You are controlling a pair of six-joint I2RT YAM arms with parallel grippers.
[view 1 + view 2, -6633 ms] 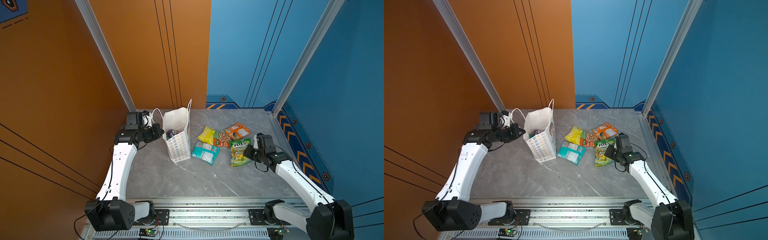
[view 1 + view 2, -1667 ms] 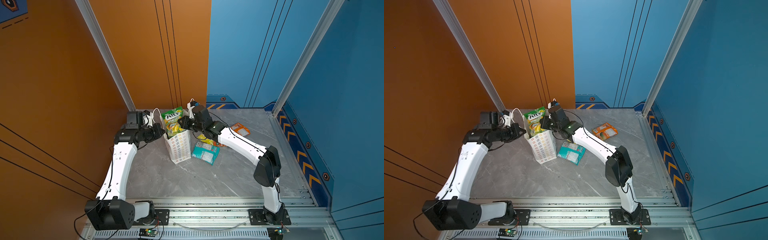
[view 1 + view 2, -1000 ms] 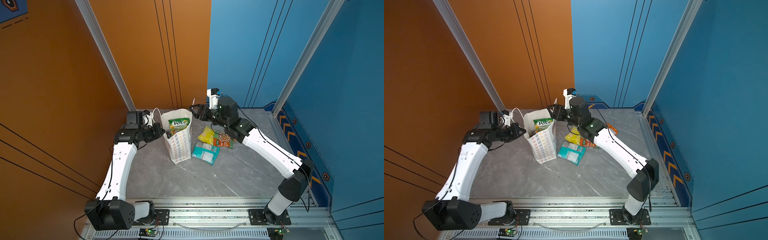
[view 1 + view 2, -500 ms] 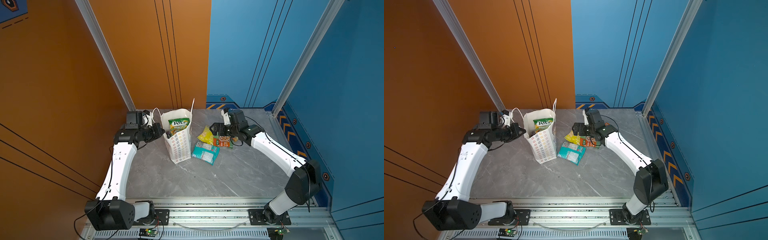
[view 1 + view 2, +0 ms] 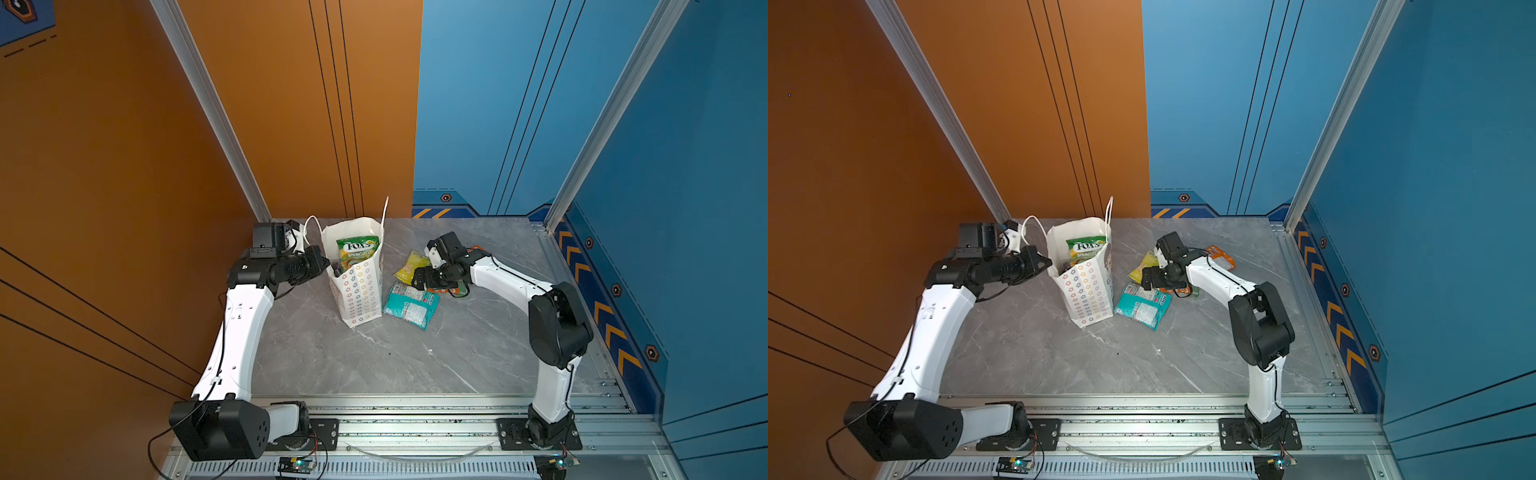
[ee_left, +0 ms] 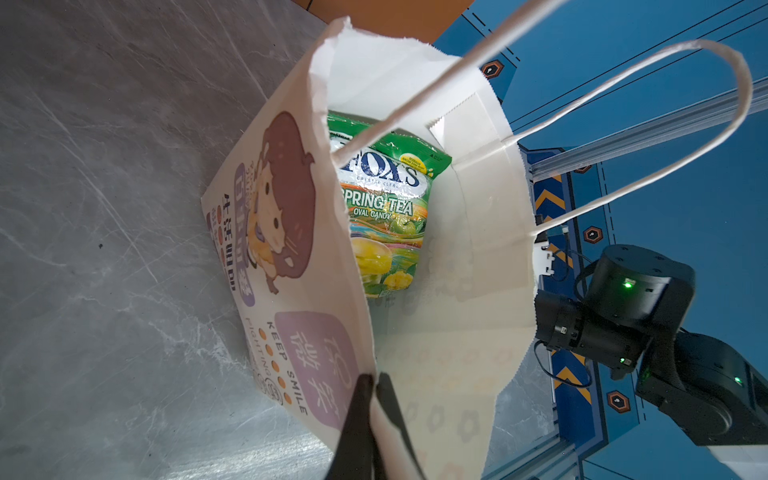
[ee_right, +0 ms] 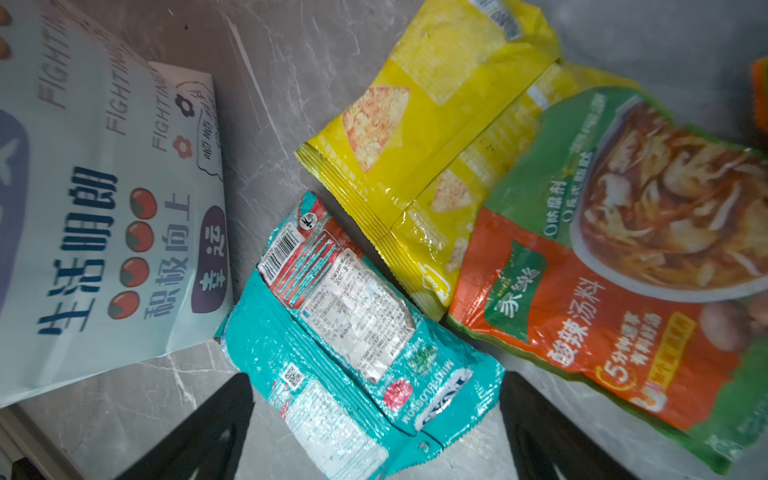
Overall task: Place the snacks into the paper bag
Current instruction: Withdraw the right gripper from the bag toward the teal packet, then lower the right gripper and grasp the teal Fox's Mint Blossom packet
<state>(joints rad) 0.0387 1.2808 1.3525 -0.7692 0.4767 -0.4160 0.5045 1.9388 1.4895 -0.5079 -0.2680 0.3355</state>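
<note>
White paper bag (image 6: 482, 257) rim pinched in left jaws; right jaws spread, empty, over teal packet (image 7: 357, 332).

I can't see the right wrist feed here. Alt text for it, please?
The right gripper, open, is poised over a teal packet on the grey table. Beyond it lie a yellow packet and an orange-green soup packet, with the printed paper bag standing alongside.

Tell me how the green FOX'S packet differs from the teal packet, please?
The green FOX'S packet stands upright inside the paper bag; the teal packet lies flat on the table beside the bag. The green FOX'S packet shows its printed front, while the teal packet shows a barcode and a white label. Both are shiny plastic packets.
</note>
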